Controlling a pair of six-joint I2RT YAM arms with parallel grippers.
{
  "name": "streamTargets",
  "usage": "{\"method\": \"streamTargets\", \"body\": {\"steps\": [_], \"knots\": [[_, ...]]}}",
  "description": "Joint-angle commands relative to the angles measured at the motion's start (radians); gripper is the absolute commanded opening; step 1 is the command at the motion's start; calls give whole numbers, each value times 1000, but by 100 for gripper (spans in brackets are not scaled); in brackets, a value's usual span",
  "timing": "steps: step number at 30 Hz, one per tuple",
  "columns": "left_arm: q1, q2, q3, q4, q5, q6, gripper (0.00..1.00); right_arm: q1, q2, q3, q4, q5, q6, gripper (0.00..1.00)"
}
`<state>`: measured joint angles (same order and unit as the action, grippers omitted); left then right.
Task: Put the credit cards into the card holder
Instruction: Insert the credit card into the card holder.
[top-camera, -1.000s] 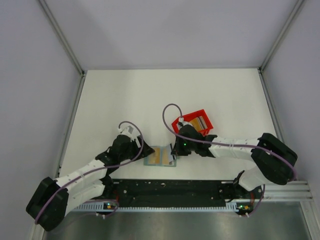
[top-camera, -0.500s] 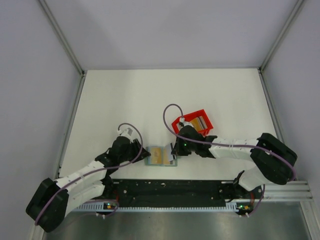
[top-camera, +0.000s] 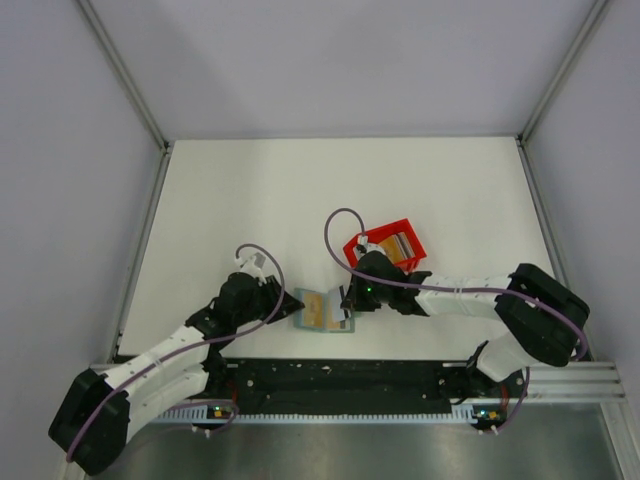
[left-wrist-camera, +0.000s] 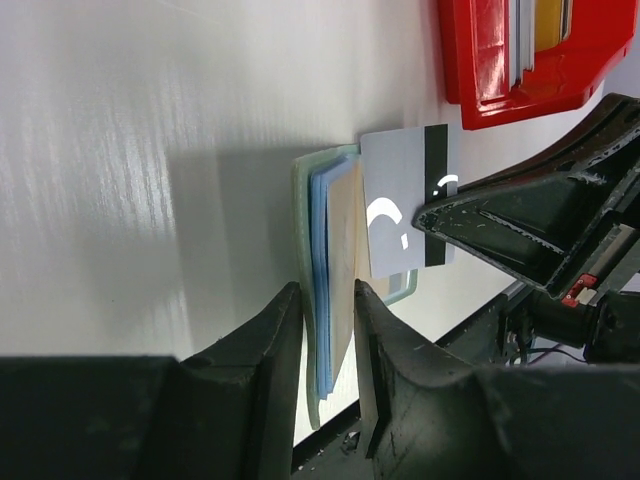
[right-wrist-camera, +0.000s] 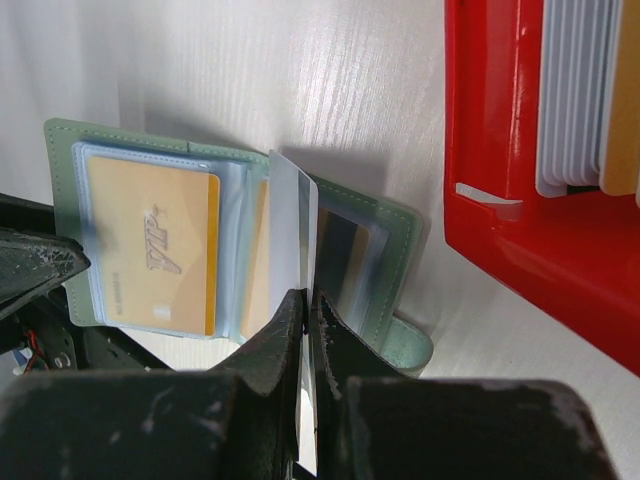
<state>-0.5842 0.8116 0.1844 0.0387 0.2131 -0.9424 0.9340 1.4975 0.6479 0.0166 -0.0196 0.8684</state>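
Keeping the white card (right-wrist-camera: 293, 232), pinched by right fingers (right-wrist-camera: 268, 352), square to the wallet (right-wrist-camera: 405, 345) pocket helps; left fingers (left-wrist-camera: 268, 352) straddle its edge, grip unclear.

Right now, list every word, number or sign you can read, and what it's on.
"VIP": gold card in the wallet; the small mark after it is unreadable.
Grey card: only white curved marks, no readable text.
Cards in the red bin: no print shows.

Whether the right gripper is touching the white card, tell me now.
Touching. The right wrist view shows the right gripper shut on both faces of the white card, standing on edge over the open wallet.
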Motion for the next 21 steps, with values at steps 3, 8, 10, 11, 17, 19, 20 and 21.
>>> {"method": "streamTargets", "body": {"steps": [3,8,10,11,17,19,20,21], "knots": [[-3,-5,-26,93,43,-6,27,12,40,-11,-87,49,-28,0],[-3,-5,-26,101,52,5,14,12,41,-5,-93,50,-34,0],[-3,-6,-26,105,58,11,13,12,40,-4,-98,52,-32,0],[-5,-6,-26,109,63,16,10,12,35,-4,-98,52,-32,0],[-5,-6,-34,164,106,24,11,12,30,2,-98,53,-32,0],[-5,-5,-37,184,124,28,13,14,30,7,-102,53,-32,0],[-5,-3,-39,190,129,31,14,12,30,9,-101,55,-34,0],[-5,-2,-39,191,132,34,15,12,32,10,-102,53,-34,0]]}}
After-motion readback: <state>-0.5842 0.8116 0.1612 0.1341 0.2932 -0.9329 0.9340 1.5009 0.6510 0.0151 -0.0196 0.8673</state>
